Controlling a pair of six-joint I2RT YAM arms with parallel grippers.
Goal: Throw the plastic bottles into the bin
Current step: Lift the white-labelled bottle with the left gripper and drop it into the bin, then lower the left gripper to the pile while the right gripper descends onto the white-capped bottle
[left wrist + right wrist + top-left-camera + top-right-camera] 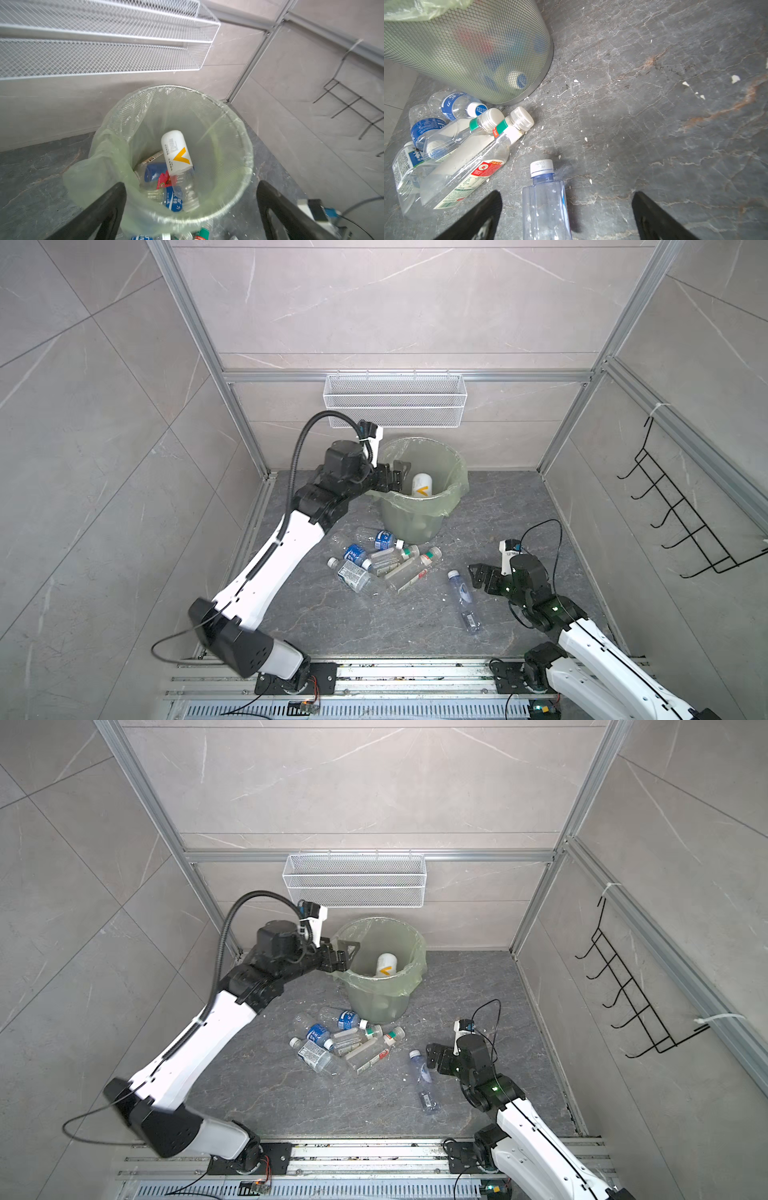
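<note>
The bin [457,472] [417,952] is a round silver-grey mesh bucket lined with a light green bag. It stands at the back of the dark floor. Inside it, an opaque white bottle [422,485] [176,149] lies on clear bottles with blue and red labels [173,199]. My left gripper [395,477] [192,184] hangs open and empty over the bin's left rim. Several clear plastic bottles [382,562] [456,145] lie heaped in front of the bin. A lone blue-tinted bottle [463,599] [544,203] lies apart. My right gripper [478,576] [566,193] is open just above that bottle's neck end.
A white wire mesh basket [395,400] hangs on the back wall above the bin. A black wire rack [685,522] juts from the right wall. Aluminium frame posts stand in the corners, and white chips are scattered on the floor [675,104].
</note>
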